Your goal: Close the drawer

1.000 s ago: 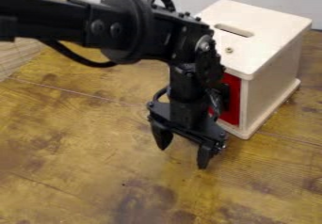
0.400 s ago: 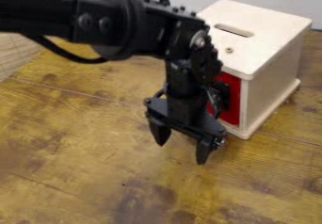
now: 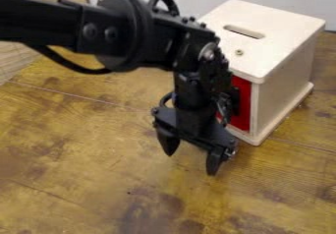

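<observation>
The red drawer shows only as a red front set in the cream wooden cabinet, about flush with the cabinet face. Its black wire handle is hard to tell apart from the arm in front of it. My black gripper hangs just in front of the drawer front, fingers pointing down at the table. The two fingers stand apart with nothing between them. The arm hides the left part of the drawer front.
The cabinet has a slot on its top. The worn wooden table stretches to the left and front. A pale object lies at the left edge behind the arm.
The arm has shifted slightly, the upper links moving a little; the gripper stays at about the same spot in front of the drawer, still open.
</observation>
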You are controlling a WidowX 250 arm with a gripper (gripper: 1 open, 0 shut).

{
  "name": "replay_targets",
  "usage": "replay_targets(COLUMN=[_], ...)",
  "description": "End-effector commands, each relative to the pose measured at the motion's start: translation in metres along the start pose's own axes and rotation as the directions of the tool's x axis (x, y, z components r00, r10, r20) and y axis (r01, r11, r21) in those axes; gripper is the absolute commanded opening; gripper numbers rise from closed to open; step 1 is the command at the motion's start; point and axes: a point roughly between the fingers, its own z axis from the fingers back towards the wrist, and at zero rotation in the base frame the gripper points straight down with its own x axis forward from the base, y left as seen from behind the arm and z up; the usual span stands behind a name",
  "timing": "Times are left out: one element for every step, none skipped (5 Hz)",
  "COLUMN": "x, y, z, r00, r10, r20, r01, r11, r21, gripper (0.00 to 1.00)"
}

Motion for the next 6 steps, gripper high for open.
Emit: replay_targets(x=[0.0115, 0.0121, 0.0128, 0.0136, 0.0128, 0.0139], y=[-0.0058, -0.0052, -0.0047, -0.0042, -0.0039, -0.003], z=[0.0327, 0.0343, 0.0362, 0.0387, 0.0378, 0.0397], r00=[0.994, 0.993, 0.992, 0.991, 0.99, 0.988], r10=[-0.01, -0.003, 0.003, 0.008, 0.015, 0.023], r20=[0.106, 0.115, 0.124, 0.132, 0.142, 0.154], r01=[0.012, 0.005, -0.001, -0.007, -0.013, -0.022], r11=[1.0, 1.0, 1.0, 1.0, 1.0, 1.0], r21=[-0.015, -0.014, -0.013, -0.012, -0.012, -0.012], gripper=[1.0, 1.0, 1.0, 1.0, 1.0, 1.0])
